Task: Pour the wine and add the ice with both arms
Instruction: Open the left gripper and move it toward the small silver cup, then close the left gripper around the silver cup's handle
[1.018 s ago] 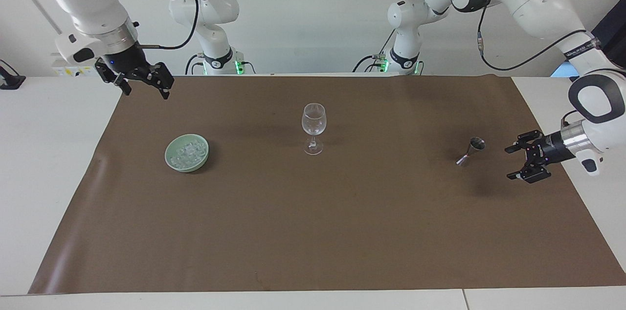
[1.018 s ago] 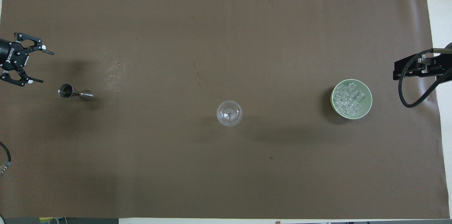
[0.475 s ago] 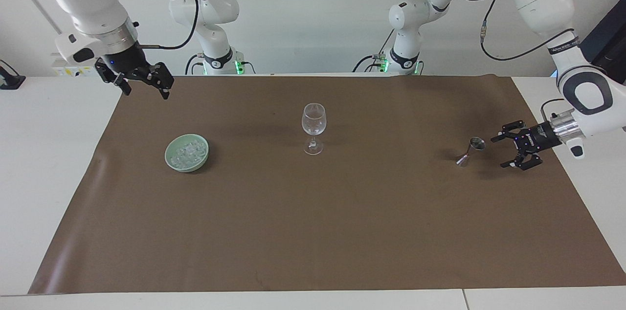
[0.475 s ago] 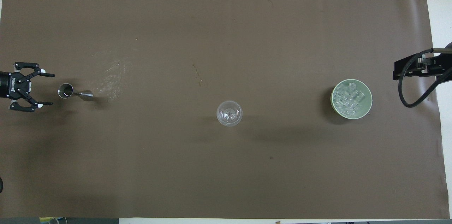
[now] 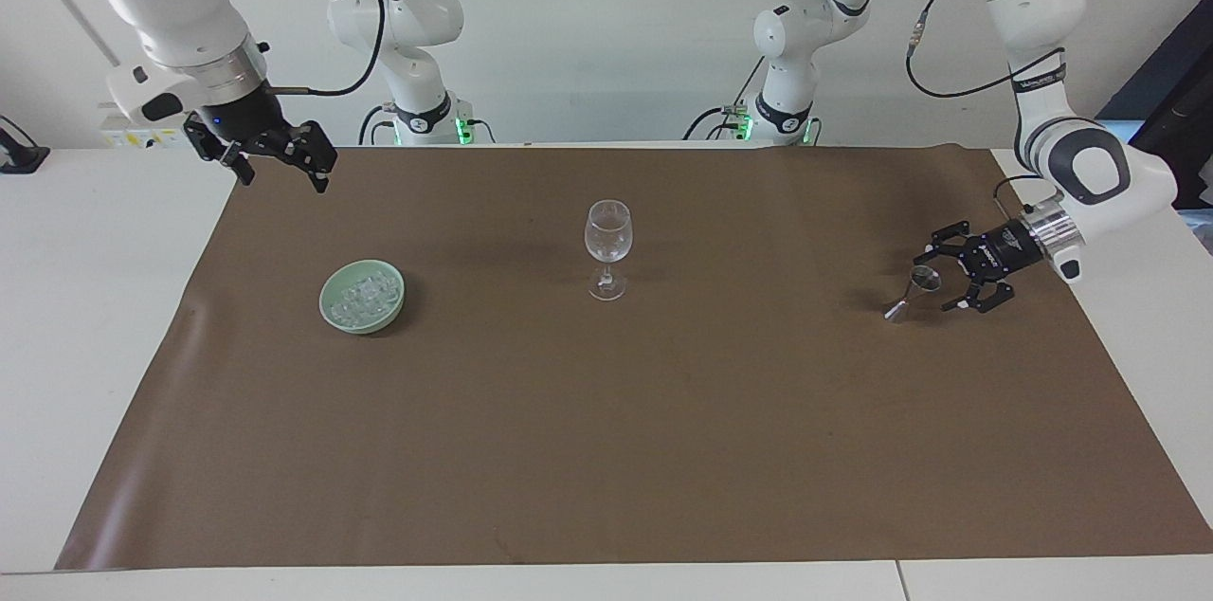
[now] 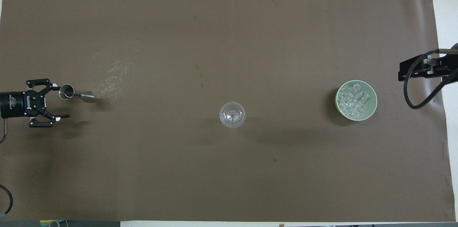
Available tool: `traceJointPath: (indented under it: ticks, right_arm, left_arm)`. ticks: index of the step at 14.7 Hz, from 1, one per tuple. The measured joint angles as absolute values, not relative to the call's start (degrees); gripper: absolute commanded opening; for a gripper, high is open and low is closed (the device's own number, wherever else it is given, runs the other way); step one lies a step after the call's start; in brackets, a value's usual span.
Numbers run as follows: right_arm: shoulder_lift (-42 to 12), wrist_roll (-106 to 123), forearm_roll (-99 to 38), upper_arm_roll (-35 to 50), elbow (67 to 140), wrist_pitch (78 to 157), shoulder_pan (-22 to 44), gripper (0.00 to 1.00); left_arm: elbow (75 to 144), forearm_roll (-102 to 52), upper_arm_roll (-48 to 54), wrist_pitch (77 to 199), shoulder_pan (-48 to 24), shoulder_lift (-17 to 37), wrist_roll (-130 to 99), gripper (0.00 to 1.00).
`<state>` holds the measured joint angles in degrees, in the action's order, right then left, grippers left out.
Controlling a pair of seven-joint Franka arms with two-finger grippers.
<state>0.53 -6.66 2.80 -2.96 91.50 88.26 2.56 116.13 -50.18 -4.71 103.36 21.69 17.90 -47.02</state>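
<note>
A: Where does the left claw (image 5: 941, 280) stand?

B: Low at the left arm's end of the desk (image 5: 85, 317), over the brown mat (image 5: 606, 449). Its fingers are spread wide on either side of the jigger (image 5: 912, 291), one fingertip just beside the cup's rim. Nothing is gripped; whether it touches the metal I cannot tell.

A: And the jigger itself?

B: A small steel double cone, upright on the mat, seen at a slant from overhead (image 6: 67, 92).

A: The right claw (image 5: 281, 173)?

B: Raised over the mat's corner at the right arm's end. Fingers apart, empty. That arm waits.

A: Where is the ice (image 5: 366, 294)?

B: Heaped in a pale green bowl (image 5: 334, 316) on the mat, toward the right arm's end. Clear cubes, filling the bowl in the overhead view (image 6: 352, 100).

A: And the glass (image 5: 606, 241)?

B: Upright at mid-mat, between bowl and jigger, well apart from both. It looks empty.
</note>
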Motion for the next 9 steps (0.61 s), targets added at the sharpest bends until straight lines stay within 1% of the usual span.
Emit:
traceJointPath:
  ticks: [6,9]
  right_arm:
    - [0.5,-6.7,2.8,-3.0,91.5,88.3,2.6,1.00]
    - [0.5,-6.7,2.8,-3.0,91.5,88.3,2.6,1.00]
  left_arm:
    - [123.6,-58.2,-4.4,108.5,21.6,15.5,-44.8,1.00]
    - [127.0,-64.9,-4.4,111.2,21.6,14.6,-42.1,1.00]
